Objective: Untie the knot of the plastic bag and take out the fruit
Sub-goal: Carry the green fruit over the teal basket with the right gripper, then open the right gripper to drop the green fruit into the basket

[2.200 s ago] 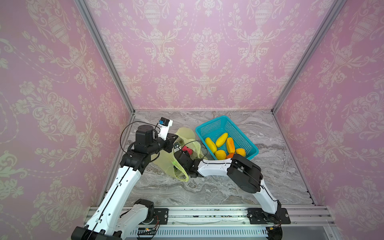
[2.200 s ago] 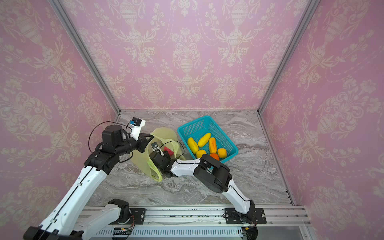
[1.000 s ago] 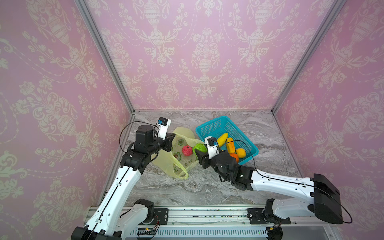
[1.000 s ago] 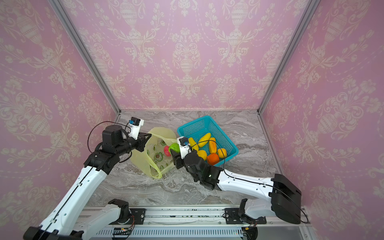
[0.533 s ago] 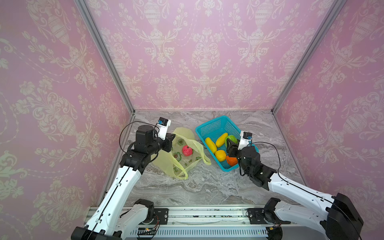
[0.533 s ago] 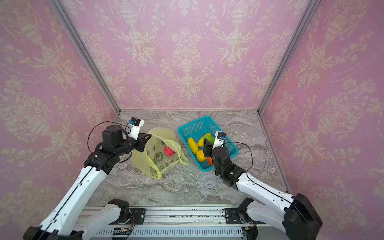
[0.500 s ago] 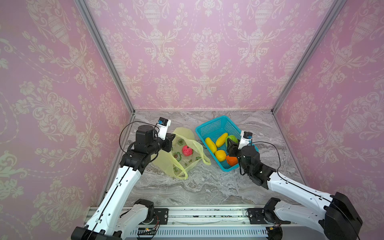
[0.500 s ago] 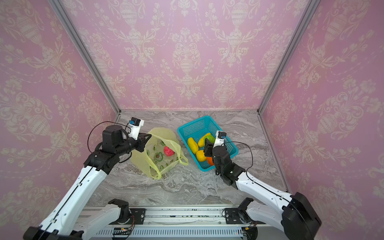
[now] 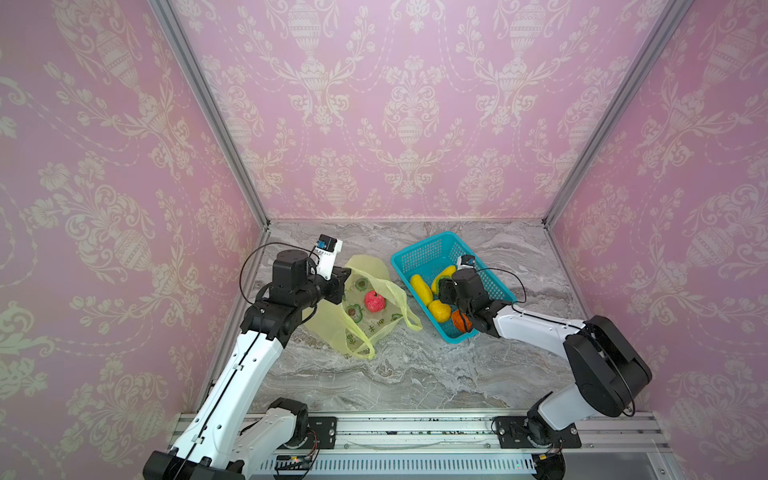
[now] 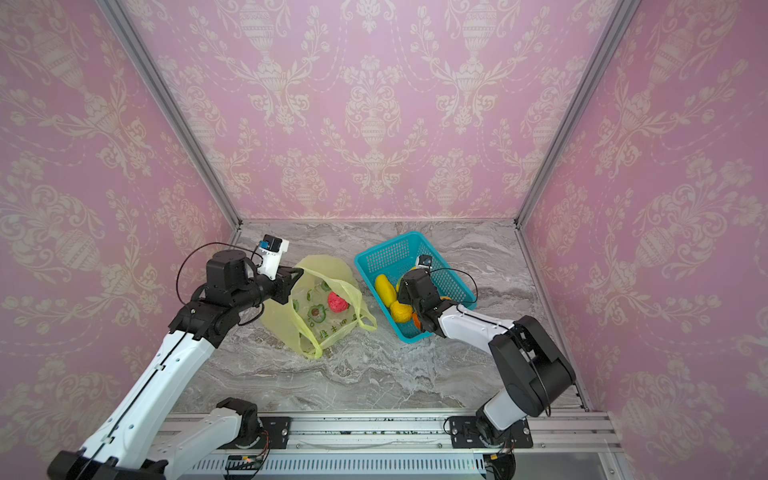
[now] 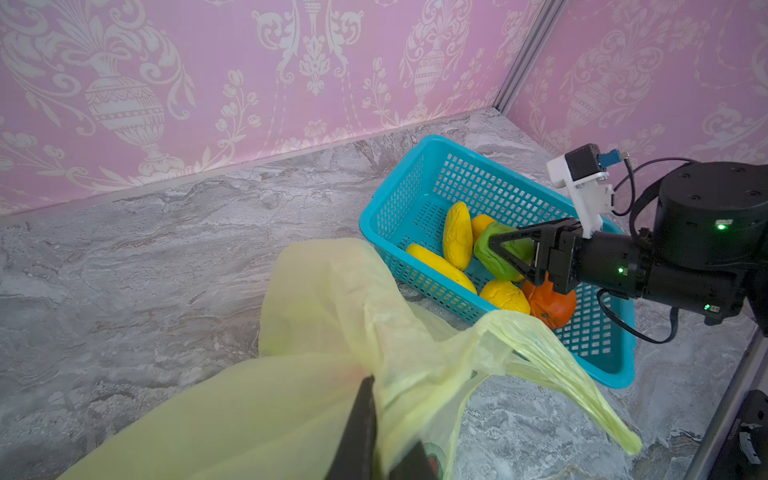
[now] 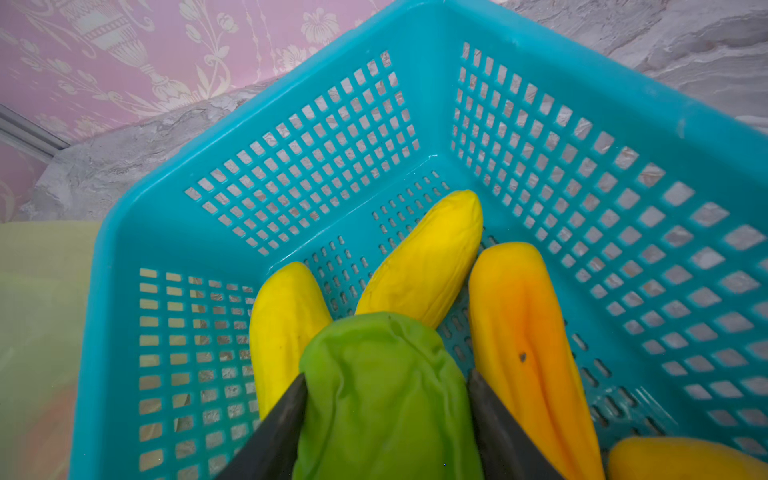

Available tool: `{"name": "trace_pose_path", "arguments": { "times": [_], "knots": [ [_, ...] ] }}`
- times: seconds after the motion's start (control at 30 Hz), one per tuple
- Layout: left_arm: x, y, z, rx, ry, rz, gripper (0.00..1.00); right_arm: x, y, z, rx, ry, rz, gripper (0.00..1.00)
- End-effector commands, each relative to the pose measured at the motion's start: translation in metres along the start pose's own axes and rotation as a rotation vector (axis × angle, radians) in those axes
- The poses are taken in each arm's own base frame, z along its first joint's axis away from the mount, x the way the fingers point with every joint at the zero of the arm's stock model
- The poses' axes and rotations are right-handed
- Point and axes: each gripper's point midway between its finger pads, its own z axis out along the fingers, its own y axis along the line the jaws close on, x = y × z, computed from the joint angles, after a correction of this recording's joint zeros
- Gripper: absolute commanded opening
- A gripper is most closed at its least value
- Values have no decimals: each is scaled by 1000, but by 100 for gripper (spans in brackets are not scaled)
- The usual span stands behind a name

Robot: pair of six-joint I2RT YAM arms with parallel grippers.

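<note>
1. plastic bag [image 9: 328, 328]: thin, yellow-green, avocado prints; lies on the grey marbled desk [image 9: 415, 374], left of centre in both top views; mouth open; its two handle loops [image 9: 409, 318] hang loose and apart, one toward the basket, one toward the front rail
2. pink-red fruit [image 9: 374, 301]: single piece, inside the bag's open mouth
3. left fingers [image 11: 359, 424]: pressed together, pinching the bag's rim on its far left side, plastic bunched around them
4. teal mesh basket [image 9: 422, 254]: on the desk just beside the bag, to its right
5. green fruit [image 12: 382, 395]: pinched between the right fingers [image 12: 276, 436], one on each flank; held inside the basket, over the yellow pieces; contact with them cannot be told
6. yellow oblong pieces [image 12: 424, 257]: two, on the basket floor
7. orange-yellow oblong piece [image 12: 519, 316]: beside them
8. yellow round piece [image 11: 505, 296] and orange round piece [image 11: 550, 305]: touching, at the basket's near corner
</note>
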Motion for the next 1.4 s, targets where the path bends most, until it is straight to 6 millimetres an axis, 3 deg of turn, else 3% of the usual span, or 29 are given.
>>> {"name": "trace_pose_path", "arguments": {
  "times": [0.0,0.1,0.27,0.37,0.6,0.7,0.87,0.97,1.2,1.37],
  "knots": [
    [-9,1,-4,-16,-12,21,10,10,-13,5,57,13,35,21],
    [-9,2,-4,-17,-13,20,10,10,-24,3,94,-16,40,27],
    [-9,2,-4,-17,-12,18,10,3,-19,-7,59,-43,44,59],
    [-9,1,-4,-16,-13,19,10,-4,-13,-20,19,-74,38,71],
    [-8,1,-3,-13,-9,18,10,-29,12,-75,-81,-192,-32,78],
    [-8,2,-3,-15,-7,17,10,-39,31,-106,-158,-264,-81,75],
    [-8,2,-3,-14,-8,17,10,-44,81,-167,-427,-402,-197,52],
    [-9,2,-3,-13,-10,17,10,-38,112,-192,-553,-429,-305,47],
    [-8,2,-3,-16,-9,17,10,5,182,-214,-728,-396,-590,46],
    [-9,2,-4,-14,-10,16,10,37,212,-201,-782,-306,-733,45]
  ]
}}
